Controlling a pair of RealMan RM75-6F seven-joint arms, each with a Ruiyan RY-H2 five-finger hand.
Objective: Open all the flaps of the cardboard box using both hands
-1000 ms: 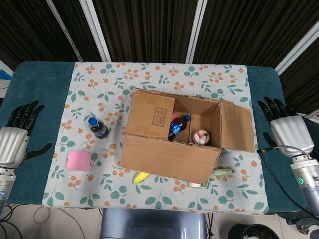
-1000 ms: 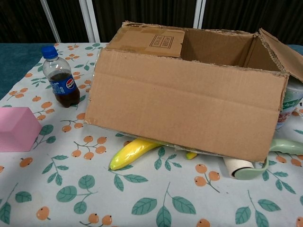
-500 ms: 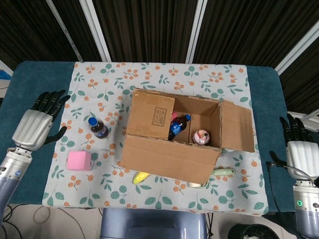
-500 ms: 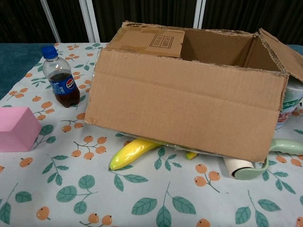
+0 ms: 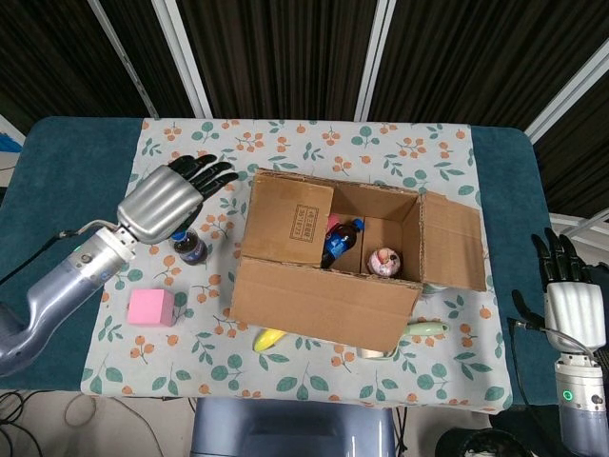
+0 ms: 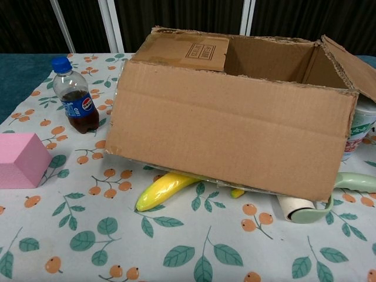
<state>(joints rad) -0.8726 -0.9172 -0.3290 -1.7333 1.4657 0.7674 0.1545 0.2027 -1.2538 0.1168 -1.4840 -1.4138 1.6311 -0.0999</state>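
Note:
The cardboard box stands mid-table. Its left flap lies folded inward over the opening. The front flap hangs outward and down, and the right flap leans outward. My left hand hovers over the cola bottle just left of the box, fingers stretched toward the left flap, holding nothing and apart from the cardboard. My right hand is off the table's right edge, fingers apart and empty. Neither hand shows in the chest view.
Inside the box are a dark bottle and a pink-topped cup. A pink block, a banana and a green utensil lie near the front. The cola bottle stands left of the box.
My left hand has swung in from the table's left edge toward the box and is now above the cola bottle. My right hand has drawn back slightly along the right edge.

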